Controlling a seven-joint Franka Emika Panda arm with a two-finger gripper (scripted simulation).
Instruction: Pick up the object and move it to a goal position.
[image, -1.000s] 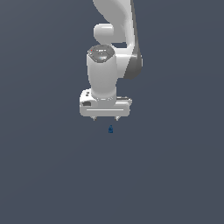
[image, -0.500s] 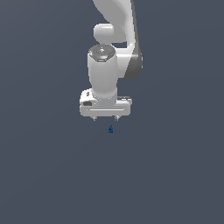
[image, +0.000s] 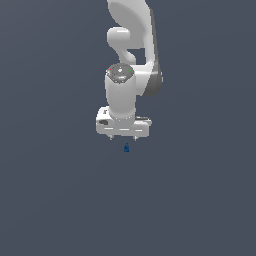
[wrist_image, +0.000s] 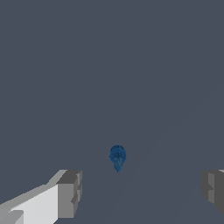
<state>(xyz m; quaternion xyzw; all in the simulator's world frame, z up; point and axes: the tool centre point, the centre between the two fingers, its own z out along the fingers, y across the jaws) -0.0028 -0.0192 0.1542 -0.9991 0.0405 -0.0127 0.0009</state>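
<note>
Okay, my fingers (wrist_image: 70, 192) spread wide, empty; blue object (wrist_image: 117, 157) sits just ahead, roughly centred between them.

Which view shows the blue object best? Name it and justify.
The wrist view: the blue object fills more of the picture there, seen between the open gripper fingers with its rounded shape clear. The exterior view shows it only as a tiny speck just below the gripper.

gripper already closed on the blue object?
No. In the wrist view the blue object sits free on the floor, with both fingers of the gripper spread wide and clear of it.
</note>
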